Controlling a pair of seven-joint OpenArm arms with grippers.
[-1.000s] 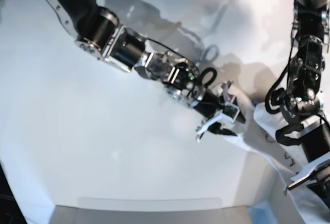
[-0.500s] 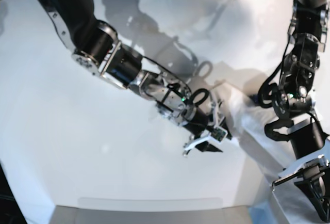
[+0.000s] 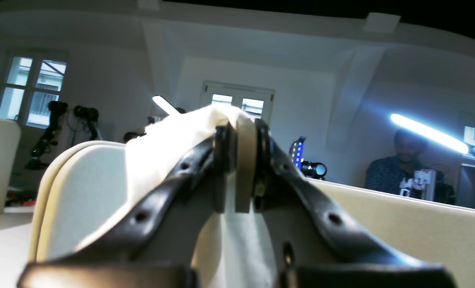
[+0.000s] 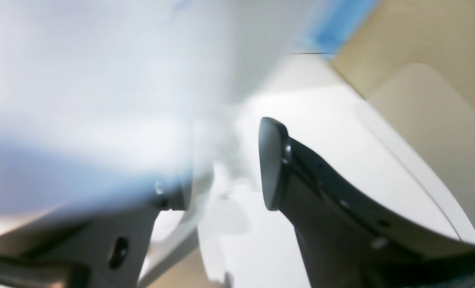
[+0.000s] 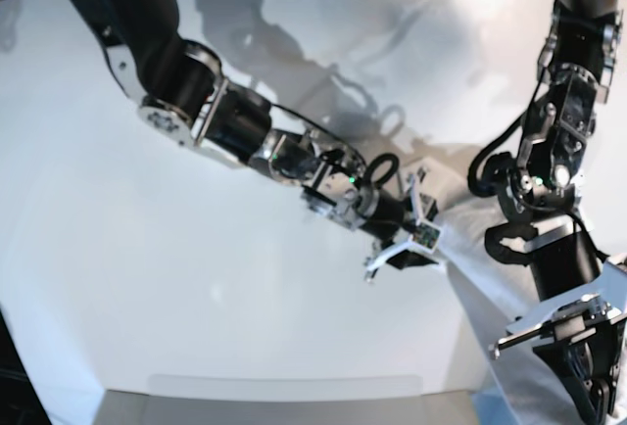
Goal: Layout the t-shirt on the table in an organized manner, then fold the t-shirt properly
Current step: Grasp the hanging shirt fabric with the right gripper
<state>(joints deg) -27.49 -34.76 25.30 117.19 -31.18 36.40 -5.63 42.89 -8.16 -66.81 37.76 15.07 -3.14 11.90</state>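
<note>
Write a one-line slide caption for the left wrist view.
Left gripper shut on a fold of the white t-shirt, lifted toward the camera.

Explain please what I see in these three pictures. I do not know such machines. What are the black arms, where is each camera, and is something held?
This is a robot with two jointed arms, working over a large white table. The base view looks down on the whole scene. The other two pictures come from small cameras on the wrists, each looking along its own gripper.

In the base view the right gripper is near the middle and the left gripper is at the lower right corner.

A white t-shirt lies on the table's right side, partly hanging over the edge. The left wrist view shows the left gripper shut on a fold of the t-shirt. The right wrist view, which is blurred, shows the right gripper open, with white cloth near it; whether it touches the cloth is unclear.
</note>
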